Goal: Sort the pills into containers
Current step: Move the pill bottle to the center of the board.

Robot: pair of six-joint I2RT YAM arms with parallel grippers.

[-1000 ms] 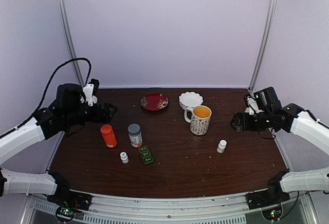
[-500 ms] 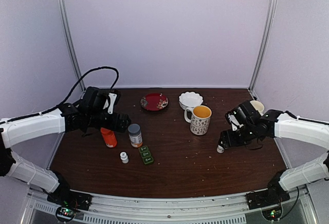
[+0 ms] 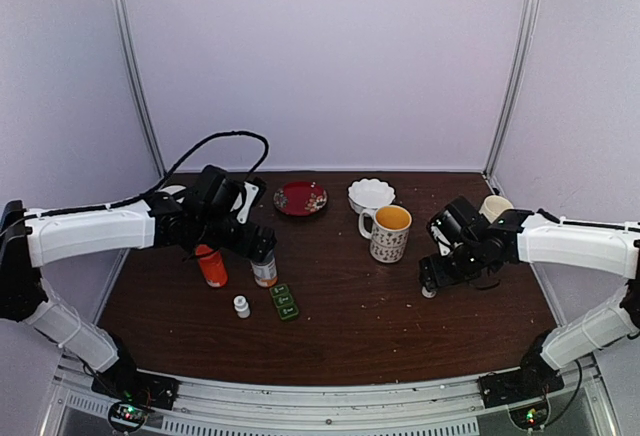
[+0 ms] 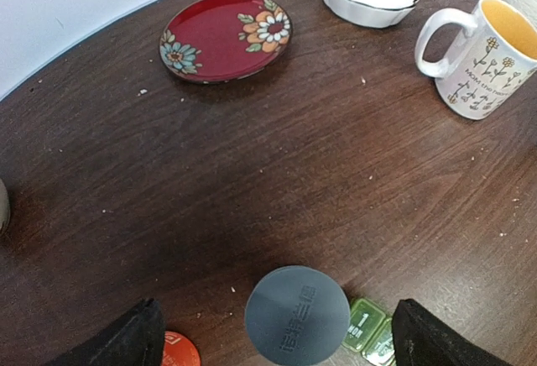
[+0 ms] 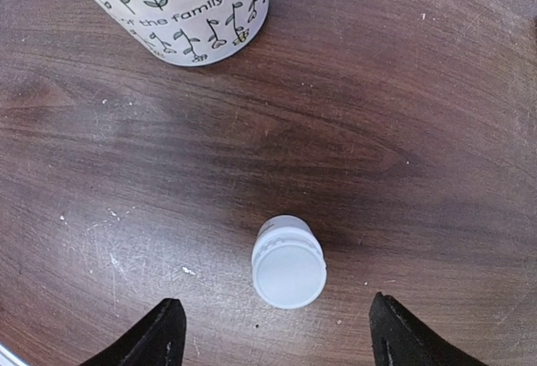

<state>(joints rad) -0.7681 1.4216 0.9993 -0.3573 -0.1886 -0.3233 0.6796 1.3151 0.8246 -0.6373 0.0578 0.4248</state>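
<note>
The dark-green pill box (image 3: 285,301) lies near the table's middle front with its lids shut; a corner marked "1" shows in the left wrist view (image 4: 366,331). No loose pills show. My left gripper (image 3: 262,248) is open and empty, hovering over a grey-capped bottle (image 3: 263,268), with the cap (image 4: 297,316) between the fingers (image 4: 126,345). My right gripper (image 3: 430,276) is open and empty above a small white capped bottle (image 5: 289,263), which stands upright between the fingertips (image 5: 164,332). It is partly hidden under the gripper in the top view (image 3: 428,292).
An orange bottle (image 3: 211,266) stands left of the grey-capped one. Another small white bottle (image 3: 241,306) is left of the pill box. A patterned mug (image 3: 389,233), a white bowl (image 3: 371,194) and a red flowered plate (image 3: 300,198) sit toward the back.
Both arms have swung inward. The left gripper moved right to hover over the grey-capped bottle. The right gripper moved left and down over the small white bottle.
</note>
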